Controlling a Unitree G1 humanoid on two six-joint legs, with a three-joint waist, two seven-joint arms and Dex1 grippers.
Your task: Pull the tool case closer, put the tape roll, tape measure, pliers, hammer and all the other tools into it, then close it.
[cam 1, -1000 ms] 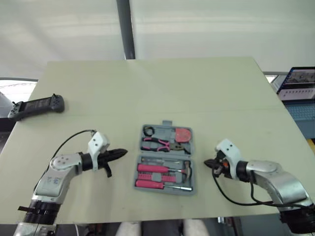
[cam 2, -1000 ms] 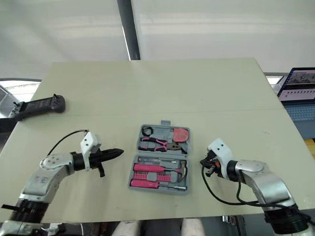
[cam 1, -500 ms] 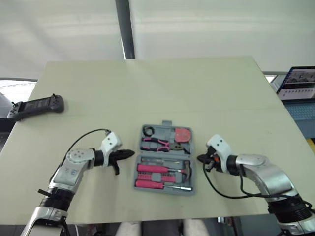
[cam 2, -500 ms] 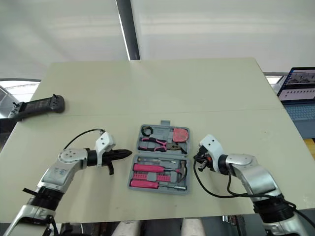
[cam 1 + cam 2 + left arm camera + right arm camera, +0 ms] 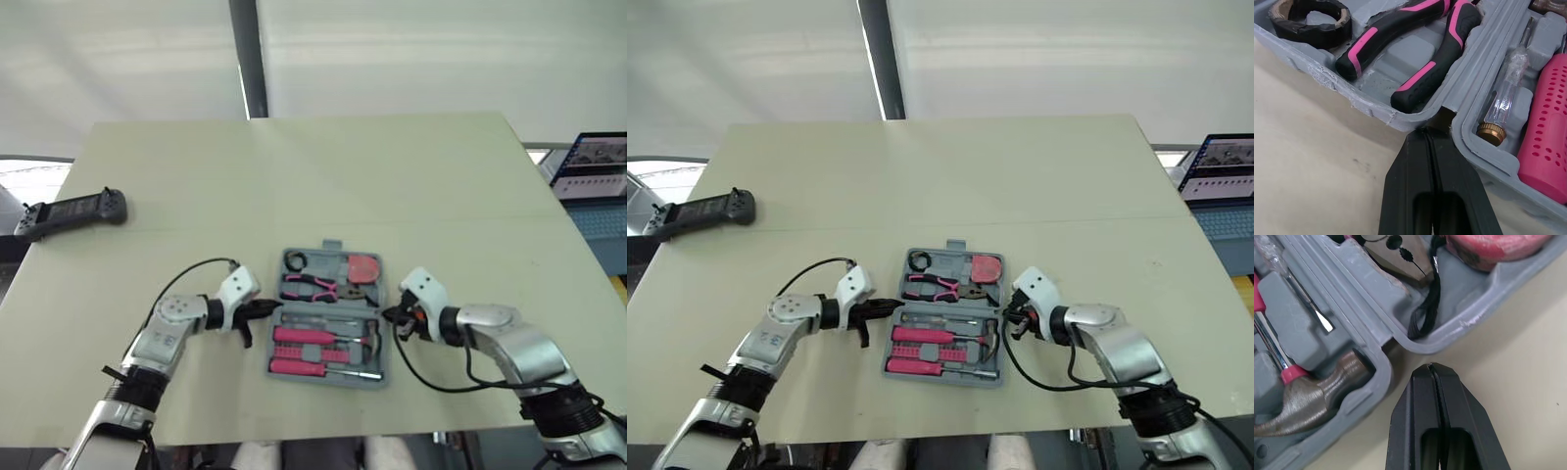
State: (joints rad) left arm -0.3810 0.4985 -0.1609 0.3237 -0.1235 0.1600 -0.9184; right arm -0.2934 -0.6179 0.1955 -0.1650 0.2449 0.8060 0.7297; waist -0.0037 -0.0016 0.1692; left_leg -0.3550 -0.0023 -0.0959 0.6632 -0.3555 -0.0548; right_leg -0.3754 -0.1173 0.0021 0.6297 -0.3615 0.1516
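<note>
At either end of the open tool case [image 5: 1327, 78] hinge, I see left gripper [image 5: 1425, 132] and right gripper [image 5: 1431, 367] pinched closed, empty.

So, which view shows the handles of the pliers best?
The left wrist view: the pliers lie close, black-and-pink handles plain in the tool case. The right wrist view shows their metal head; the eye views show them small.

No lettering, label, brand or number can be read on anything here.
</note>
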